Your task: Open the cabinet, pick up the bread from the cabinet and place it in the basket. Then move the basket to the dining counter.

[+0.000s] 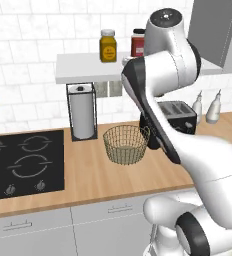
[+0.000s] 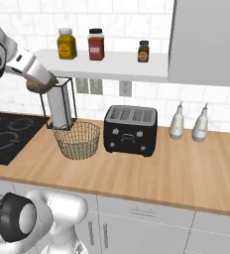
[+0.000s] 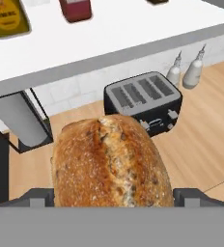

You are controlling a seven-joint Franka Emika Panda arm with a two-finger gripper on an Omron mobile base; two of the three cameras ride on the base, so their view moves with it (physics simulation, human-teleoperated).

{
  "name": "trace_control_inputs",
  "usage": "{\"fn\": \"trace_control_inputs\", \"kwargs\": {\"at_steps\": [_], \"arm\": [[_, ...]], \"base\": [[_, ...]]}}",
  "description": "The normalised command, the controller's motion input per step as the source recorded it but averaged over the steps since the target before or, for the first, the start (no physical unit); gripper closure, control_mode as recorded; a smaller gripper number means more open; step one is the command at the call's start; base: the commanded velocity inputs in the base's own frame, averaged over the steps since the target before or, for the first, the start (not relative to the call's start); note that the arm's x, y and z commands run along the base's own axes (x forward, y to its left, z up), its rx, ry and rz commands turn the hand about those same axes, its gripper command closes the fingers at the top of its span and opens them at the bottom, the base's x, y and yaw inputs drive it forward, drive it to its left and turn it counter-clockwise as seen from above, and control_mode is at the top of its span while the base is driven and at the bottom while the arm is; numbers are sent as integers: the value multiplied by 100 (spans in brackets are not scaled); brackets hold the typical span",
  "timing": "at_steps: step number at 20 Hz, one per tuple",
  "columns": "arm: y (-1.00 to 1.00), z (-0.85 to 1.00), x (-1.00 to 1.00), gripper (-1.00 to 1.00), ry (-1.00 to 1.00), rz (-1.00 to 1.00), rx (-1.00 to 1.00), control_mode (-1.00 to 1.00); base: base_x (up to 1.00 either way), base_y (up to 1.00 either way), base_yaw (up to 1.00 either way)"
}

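The bread [image 3: 111,159], a golden-brown seeded loaf, sits between my gripper's [image 3: 113,198] two dark fingertips, with the gripper shut on it in mid-air. In the right base view the gripper [image 2: 40,85] hangs with the bread [image 2: 36,88] in front of the shelf's left end, above and left of the basket [image 2: 77,140]. The round tan wire basket [image 1: 125,144] stands empty on the wooden worktop, left of the toaster. The grey cabinet [image 2: 206,39] hangs at the upper right. The dining counter is out of view.
A black toaster [image 2: 130,130] stands right of the basket, with two white bottles [image 2: 189,123] further right. A paper towel holder [image 1: 82,111] stands behind the basket and a black hob [image 1: 23,162] lies at the left. A white shelf [image 2: 112,64] carries yellow, red and brown jars.
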Motion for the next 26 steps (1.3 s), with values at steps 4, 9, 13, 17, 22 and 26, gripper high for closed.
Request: {"fn": "trace_control_inputs", "kwargs": {"at_steps": [4,9,13,17,22,26], "arm": [[19,-80,-88,100,0,19,-12,-100],[-10,-76,1,100,8,17,-17,-100],[-13,-58,38,100,10,14,-6,-100],[3,-35,48,100,15,18,0,-100],[3,-39,61,100,16,13,-1,-100],[0,-47,65,100,17,1,-5,-100]], "base": [[0,0,0],[0,0,0],[0,0,0],[0,0,0],[0,0,0],[0,0,0]]}}
